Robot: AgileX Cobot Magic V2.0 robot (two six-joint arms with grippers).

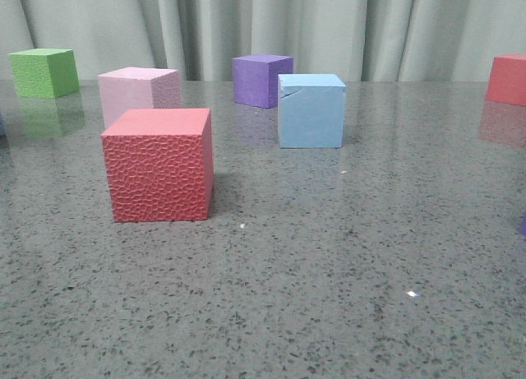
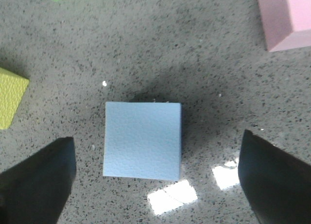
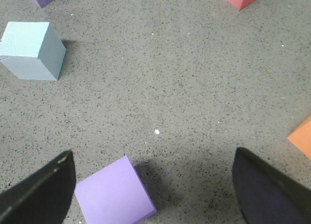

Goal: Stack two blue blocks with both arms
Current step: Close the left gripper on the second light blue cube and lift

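Observation:
One pale blue block (image 1: 311, 112) stands on the table right of centre in the front view. It also shows in the right wrist view (image 3: 31, 50), well away from my open, empty right gripper (image 3: 153, 153). The other blue block (image 2: 142, 140) lies on the table in the left wrist view. My left gripper (image 2: 156, 139) hangs open above it, with a finger (image 2: 36, 180) on either side and clear of it. Neither arm shows in the front view.
In the front view a red textured cube (image 1: 158, 165) stands near the front left, with a pink cube (image 1: 138, 91), a green cube (image 1: 43, 71), a dark purple cube (image 1: 261, 79) and another red cube (image 1: 505, 79) further back. A light purple cube (image 3: 114, 192) lies by my right gripper's finger; an orange corner (image 3: 301, 136) is well away from it, at the right edge of the right wrist view. A yellow-green cube (image 2: 9, 97) lies near the left gripper.

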